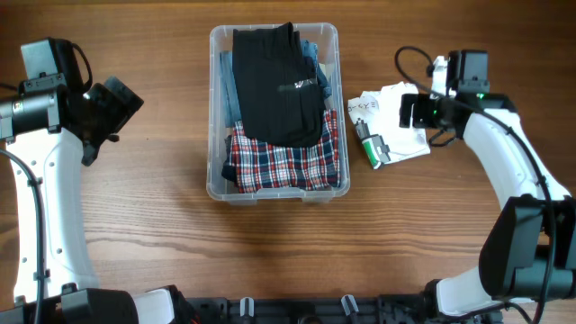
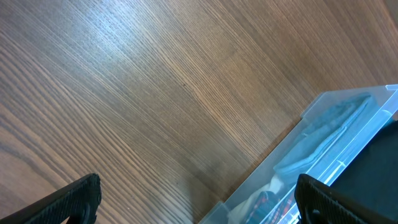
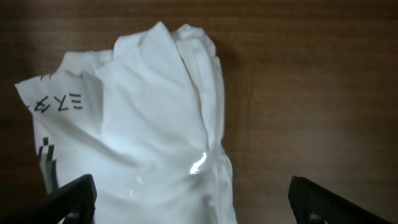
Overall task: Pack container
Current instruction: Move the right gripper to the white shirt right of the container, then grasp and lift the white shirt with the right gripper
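Container (image 1: pixel 275 195), clothes (image 1: pixel 274 90) inside, sits between your arms. Right gripper (image 3: pixel 194 202) spread wide over white shirt (image 3: pixel 143 124), right of container: lower straight, pinch raised centre crease. Left gripper (image 2: pixel 196 199) spread, left of container.

The overhead view looks straight down from high up on the whole tabletop (image 1: pixel 135 225), the left wrist view tilts close over bare wood and a corner of the container (image 2: pixel 292 152), and the right wrist view hangs closer still over the white shirt (image 3: pixel 155 124), both also seen from overhead.
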